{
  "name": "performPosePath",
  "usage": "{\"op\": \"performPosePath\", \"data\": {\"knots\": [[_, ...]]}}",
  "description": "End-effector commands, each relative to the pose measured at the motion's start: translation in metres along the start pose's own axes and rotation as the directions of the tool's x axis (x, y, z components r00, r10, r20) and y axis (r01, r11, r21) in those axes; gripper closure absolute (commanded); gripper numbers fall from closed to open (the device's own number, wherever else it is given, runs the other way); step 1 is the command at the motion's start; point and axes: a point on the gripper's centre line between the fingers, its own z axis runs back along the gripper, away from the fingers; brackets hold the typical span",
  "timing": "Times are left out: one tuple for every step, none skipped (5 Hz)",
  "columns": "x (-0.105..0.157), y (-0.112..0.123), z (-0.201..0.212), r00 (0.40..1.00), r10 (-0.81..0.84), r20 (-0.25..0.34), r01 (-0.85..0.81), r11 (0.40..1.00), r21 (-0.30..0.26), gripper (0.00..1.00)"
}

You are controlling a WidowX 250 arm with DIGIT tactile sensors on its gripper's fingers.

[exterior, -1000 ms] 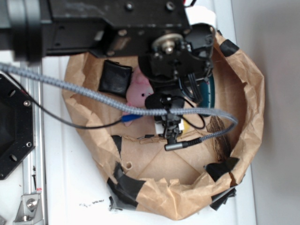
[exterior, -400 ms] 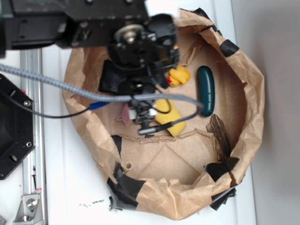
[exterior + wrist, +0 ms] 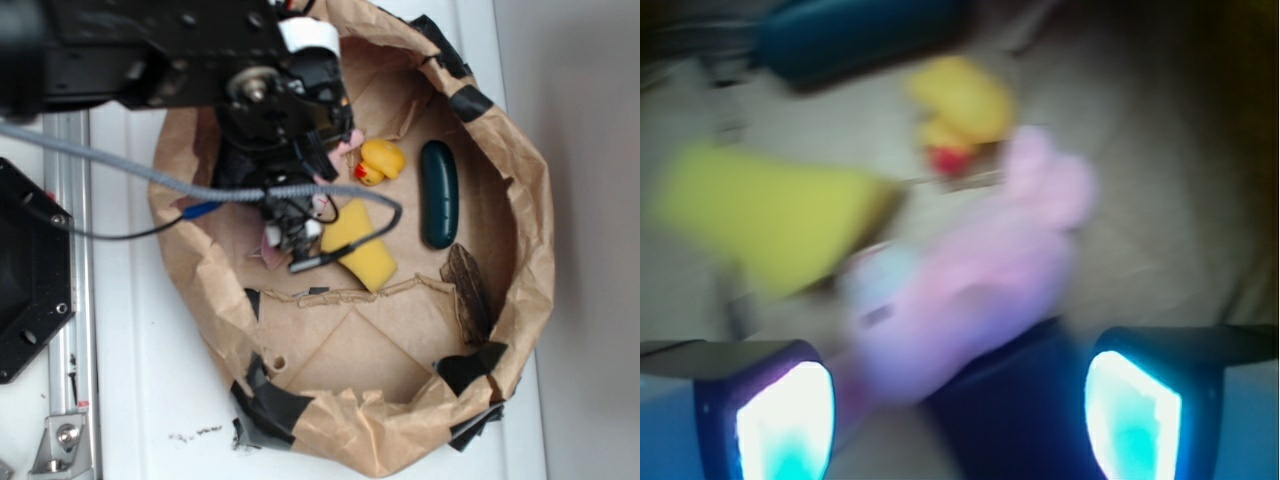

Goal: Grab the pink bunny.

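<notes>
Looking down through the exterior view, we see the black arm reaching from the upper left over a crumpled brown paper enclosure patched with black tape, which sits on the white tabletop. We note the end effector hanging over the left-centre of the paper floor, with a grey braided cable crossing in front of it. We find the pink bunny mostly hidden under the arm here; only small pink patches show beside the wrist and lower down near the fingers. We turn to the wrist view, which is heavily blurred: the pink bunny lies stretched along the floor between and just ahead of the two fingers, feet pointing away from the camera toward the yellow duck. We read the end effector as spread wide, one finger at each lower corner of the picture, neither pad touching the plush as far as the blur allows. A dark blue-black object lies under the bunny's near end; we cannot tell what it is. We see the yellow sponge lying just right of the fingers, the yellow duck above it, and a dark teal oblong object farther right, apart from both.
</notes>
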Motion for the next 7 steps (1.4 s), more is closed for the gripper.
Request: {"op": "performPosePath", "data": {"knots": [[0.038,0.02,-0.025,0.994,0.065,0.088,-0.065,0.998,-0.007,0.0],[0.033,0.016,-0.022,0.997,0.035,0.073,-0.034,0.999,-0.015,0.0],[0.026,0.015,-0.017,0.998,0.03,0.051,-0.028,0.999,-0.045,1.0],[0.024,0.015,-0.011,0.998,0.02,0.058,-0.017,0.998,-0.052,1.0],[0.024,0.015,-0.007,0.998,0.007,0.06,-0.004,0.999,-0.05,1.0],[0.023,0.016,-0.006,0.999,-0.007,0.046,0.009,0.999,-0.04,1.0],[0.031,0.0,0.026,0.989,-0.146,0.026,0.149,0.974,-0.169,1.0]]}}
